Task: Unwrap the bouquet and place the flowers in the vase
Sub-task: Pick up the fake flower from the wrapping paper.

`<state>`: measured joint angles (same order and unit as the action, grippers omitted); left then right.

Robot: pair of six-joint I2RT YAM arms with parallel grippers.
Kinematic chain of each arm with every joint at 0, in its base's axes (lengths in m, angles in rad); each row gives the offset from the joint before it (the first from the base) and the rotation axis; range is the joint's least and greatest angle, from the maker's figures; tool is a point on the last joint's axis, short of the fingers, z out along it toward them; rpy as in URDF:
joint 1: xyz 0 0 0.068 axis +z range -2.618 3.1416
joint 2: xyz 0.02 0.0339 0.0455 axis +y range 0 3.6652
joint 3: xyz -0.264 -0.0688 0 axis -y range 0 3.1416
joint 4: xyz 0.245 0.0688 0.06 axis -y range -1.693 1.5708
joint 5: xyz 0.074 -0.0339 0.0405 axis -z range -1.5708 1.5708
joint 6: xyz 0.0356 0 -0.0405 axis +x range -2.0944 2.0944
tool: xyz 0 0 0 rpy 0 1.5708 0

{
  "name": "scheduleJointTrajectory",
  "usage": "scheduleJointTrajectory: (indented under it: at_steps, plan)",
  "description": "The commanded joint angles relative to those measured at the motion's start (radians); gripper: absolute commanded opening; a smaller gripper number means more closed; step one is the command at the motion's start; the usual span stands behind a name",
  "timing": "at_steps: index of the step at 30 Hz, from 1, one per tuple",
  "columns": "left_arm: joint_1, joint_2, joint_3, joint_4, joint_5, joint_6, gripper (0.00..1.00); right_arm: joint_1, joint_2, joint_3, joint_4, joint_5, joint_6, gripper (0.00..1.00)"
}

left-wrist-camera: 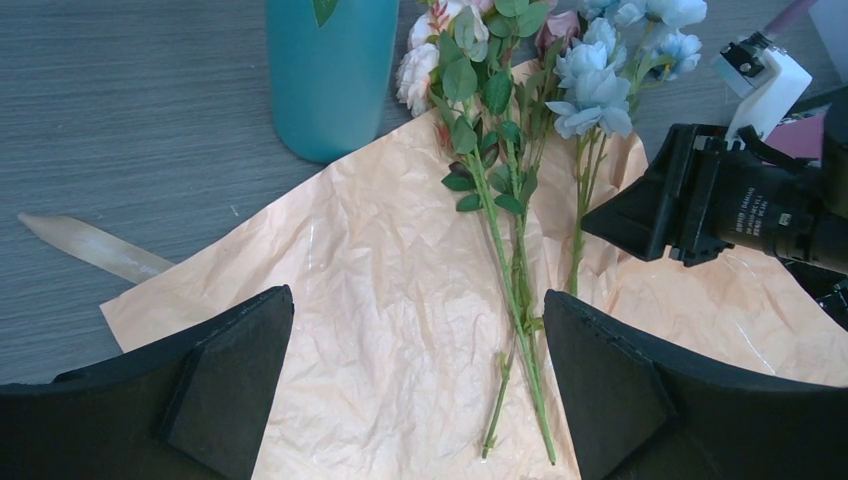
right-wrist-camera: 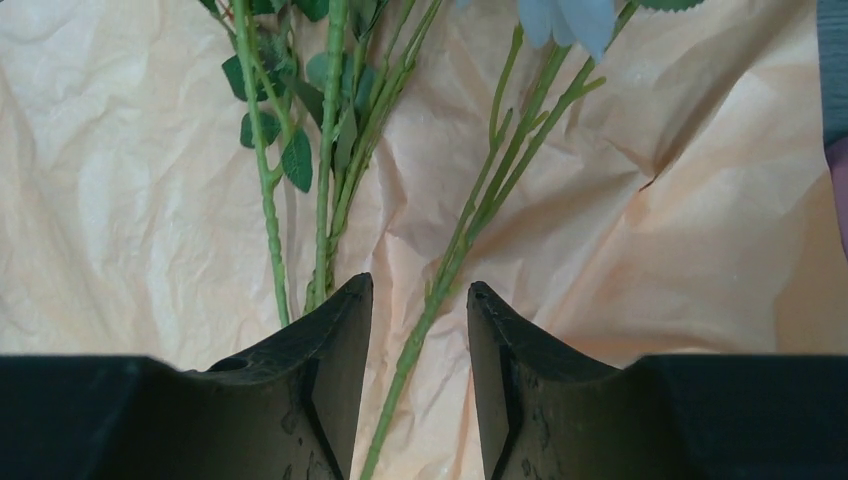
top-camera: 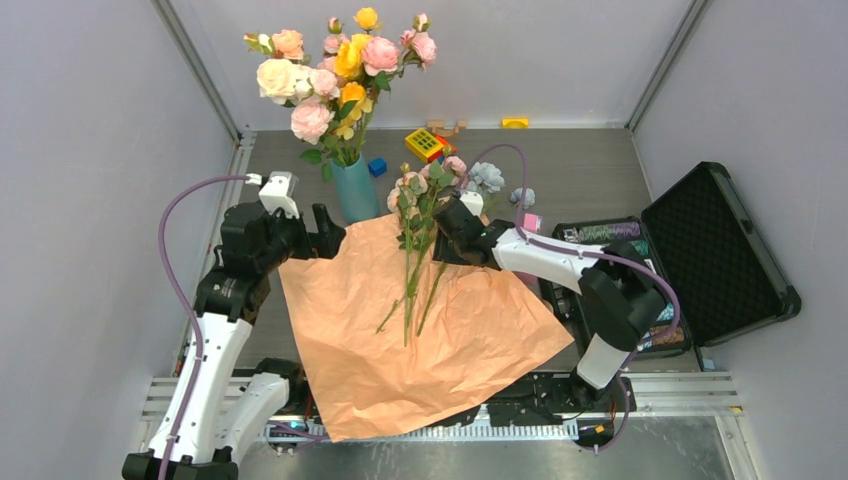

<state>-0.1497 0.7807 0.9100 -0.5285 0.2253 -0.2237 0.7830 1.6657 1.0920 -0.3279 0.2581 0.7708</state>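
Right fingers [right-wrist-camera: 335, 340] stood half-closed, straddling the thin green stem of a pale-blue flower [right-wrist-camera: 478, 205]. A gap showed on either side, so nothing was gripped yet.

The other small leafy-stemmed flowers [right-wrist-camera: 325, 150] lay just beside those fingers on the flattened crinkled tan-orange kraft paper [right-wrist-camera: 130, 200].

Left fingers [left-wrist-camera: 235, 350] were spread wide and empty. The tall teal-blue cylindrical vase [left-wrist-camera: 330, 80] stood ahead of them, probably keeping clear for the lift.

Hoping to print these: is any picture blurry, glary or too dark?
Top view: soft even light, sharp, no strong shadows on the crinkled peach-orange paper sheet. Left wrist view: crisp, no harsh glare on the tall teal-blue vase. Right wrist view: thin green flower stems sharp, black right hand dark, little detail.
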Motion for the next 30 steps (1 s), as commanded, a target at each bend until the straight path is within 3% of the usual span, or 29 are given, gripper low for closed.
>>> scheduleJointTrajectory:
  at_steps: [1,16,30]
  plan:
    - [-0.007,-0.015,0.000,0.002,-0.019,0.015,0.98,-0.007,0.059,0.072,-0.020,0.067,0.030,0.45]
    - [-0.008,-0.011,-0.005,0.001,-0.023,0.015,0.98,-0.027,0.173,0.161,-0.047,0.142,-0.019,0.45]
    - [-0.008,-0.002,-0.002,-0.008,-0.044,0.027,0.99,-0.028,0.231,0.183,-0.070,0.220,-0.023,0.38]
